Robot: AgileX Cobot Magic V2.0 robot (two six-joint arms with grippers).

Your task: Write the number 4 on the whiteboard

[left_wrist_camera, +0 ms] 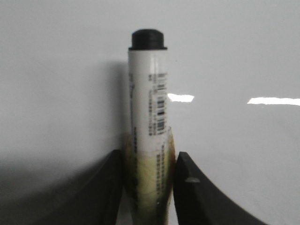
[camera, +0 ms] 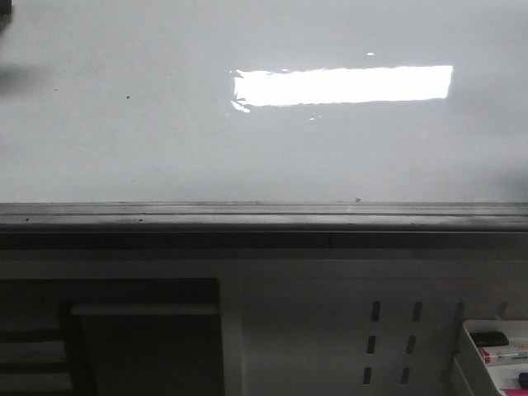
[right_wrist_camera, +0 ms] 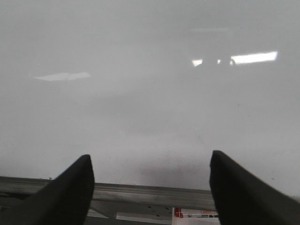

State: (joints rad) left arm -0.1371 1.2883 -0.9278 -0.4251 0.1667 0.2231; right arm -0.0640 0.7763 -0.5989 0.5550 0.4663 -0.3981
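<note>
whiteboard (camera: 165, 124) blank above its grey ledge (camera: 264, 216), no number 4 yet. left pincer (left_wrist_camera: 149, 187) pinching a capped marker (left_wrist_camera: 147, 117) before the whiteboard; right pincer (right_wrist_camera: 150, 187) spread, empty. likely snag: cap on, so no ink, or marker slipping under pressure.

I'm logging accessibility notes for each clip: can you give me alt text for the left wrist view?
The left end effector is shut on a white cylindrical marker with a black end, which points up toward the glossy white whiteboard filling the background. No pen strokes show on the board, only two bright light reflections and the marker's soft shadow.
</note>
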